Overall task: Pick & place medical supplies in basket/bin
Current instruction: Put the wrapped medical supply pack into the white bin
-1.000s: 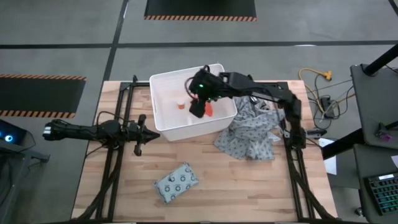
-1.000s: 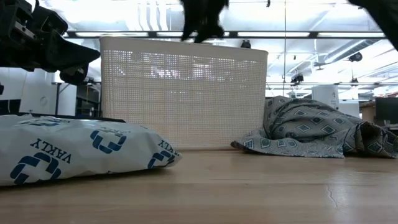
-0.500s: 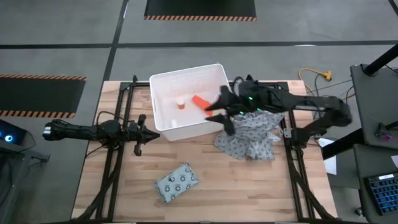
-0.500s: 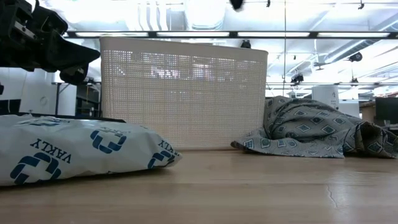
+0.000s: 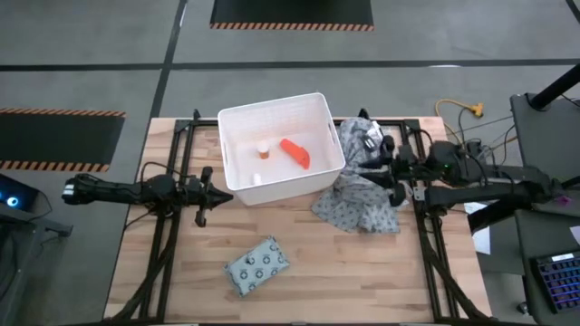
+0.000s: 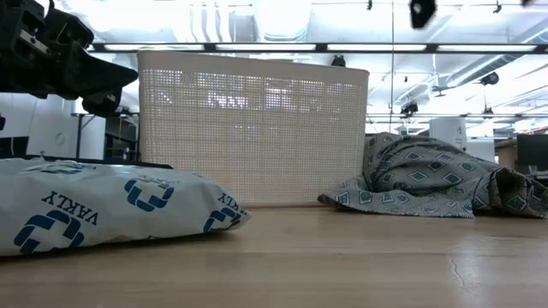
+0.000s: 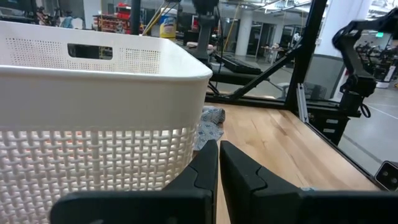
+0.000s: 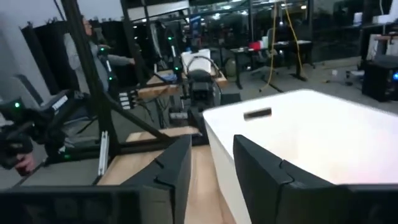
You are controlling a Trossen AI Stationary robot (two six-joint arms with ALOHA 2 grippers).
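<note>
The white perforated bin [image 5: 237, 118] stands at the table's far middle; it also shows in the low view [image 6: 257, 128]. On its floor lie the orange-red tapered piece [image 5: 294, 153], a small white cylinder [image 5: 262, 147] and a small white cap [image 5: 256, 178]. The dotted teal-grey packet [image 5: 258, 265] lies flat on the table nearer the front; it also shows in the low view [image 6: 111, 210]. My right gripper [image 5: 355, 158] is open and empty, raised above the grey cloth, just right of the bin. My left gripper [image 5: 201, 194] is shut and empty, left of the bin.
The large grey patterned cloth [image 5: 364, 195] lies crumpled against the bin's right side; it also shows in the low view [image 6: 428, 184]. Bare wood lies at the table's near right and around the packet. People and equipment show in the room beyond, in the right wrist view.
My right gripper has drawn back from over the bin toward the table's right edge and now hangs over the cloth. The orange-red piece, beside its fingers a second ago, now lies free on the bin's floor. My left arm has kept still.
</note>
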